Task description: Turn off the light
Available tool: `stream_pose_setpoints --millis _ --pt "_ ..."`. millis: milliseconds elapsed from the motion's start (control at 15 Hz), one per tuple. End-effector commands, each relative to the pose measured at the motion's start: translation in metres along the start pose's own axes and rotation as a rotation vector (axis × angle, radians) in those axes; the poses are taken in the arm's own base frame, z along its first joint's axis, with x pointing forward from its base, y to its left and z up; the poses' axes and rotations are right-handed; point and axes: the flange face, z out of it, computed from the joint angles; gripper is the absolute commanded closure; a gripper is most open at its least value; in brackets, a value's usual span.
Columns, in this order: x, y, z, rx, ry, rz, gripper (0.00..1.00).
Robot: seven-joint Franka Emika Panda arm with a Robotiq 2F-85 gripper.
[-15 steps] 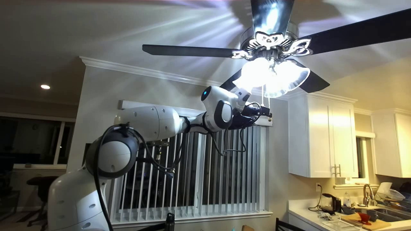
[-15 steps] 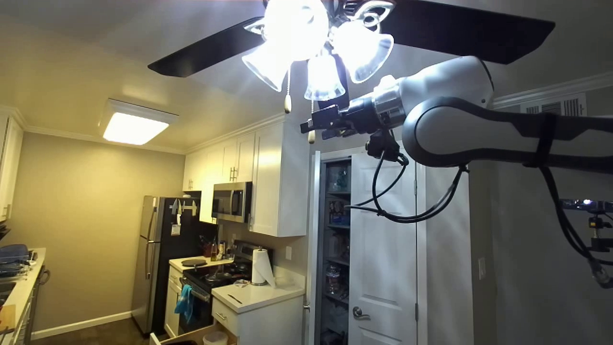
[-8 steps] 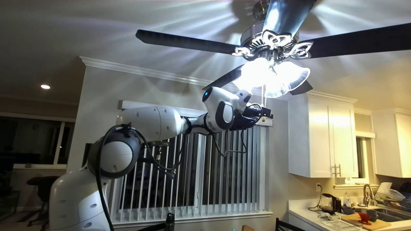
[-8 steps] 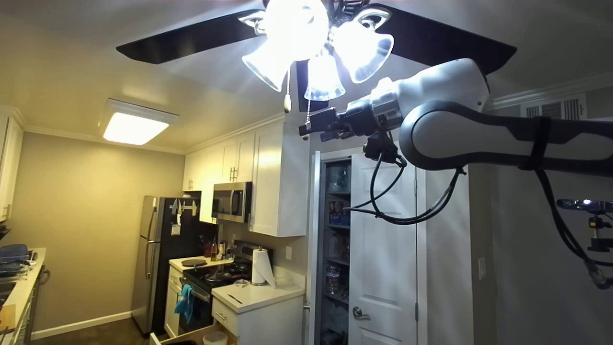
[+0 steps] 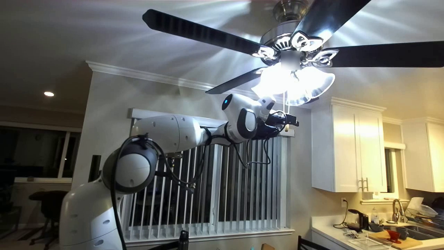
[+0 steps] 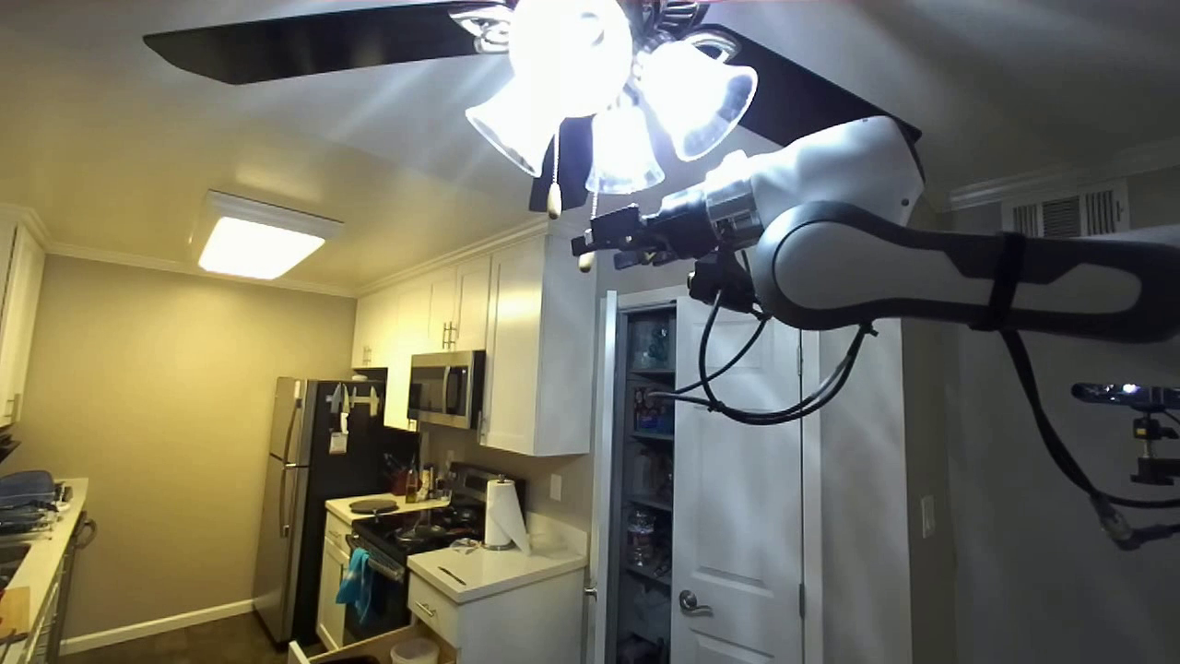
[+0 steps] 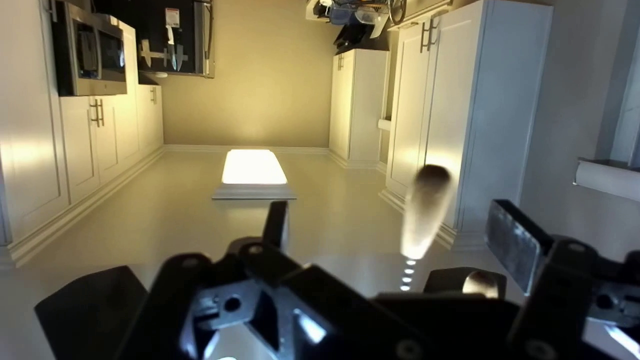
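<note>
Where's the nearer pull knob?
In the wrist view, right of the ceiling panel, the knob appears between the open fingers, closer to the picture-right one.

The light is so blown out its middle is just glare, and a blurry grey square sits over part of the fan — what's under it, can't say. The fan runs off the top edge in both exterior views, and a blade gets chopped by the right edge. Wrist view: the pull knob is fuzzy, and a second knob is partly hidden by the gripper, itself cut off at the bottom. Most stuff on the cupboard shelves — too dim to name.
</note>
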Motion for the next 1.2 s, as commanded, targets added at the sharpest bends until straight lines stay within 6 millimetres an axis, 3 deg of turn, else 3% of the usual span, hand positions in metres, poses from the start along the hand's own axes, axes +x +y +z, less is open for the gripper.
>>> stream_pose_setpoints --millis 0,67,133,200,933,1133 --pt "0.0072 0.0065 0.0089 -0.03 0.042 0.017 0.0" --pt "0.0075 0.006 0.0102 -0.03 0.042 0.018 0.0" --pt "0.0071 0.0052 0.0114 -0.027 0.04 0.02 0.25" --pt "0.007 0.0046 0.0125 -0.028 0.039 0.018 0.26" --pt "0.0066 0.0058 0.0148 -0.026 0.034 0.023 0.98" --pt "0.0056 0.0058 0.014 -0.026 0.032 0.021 0.96"
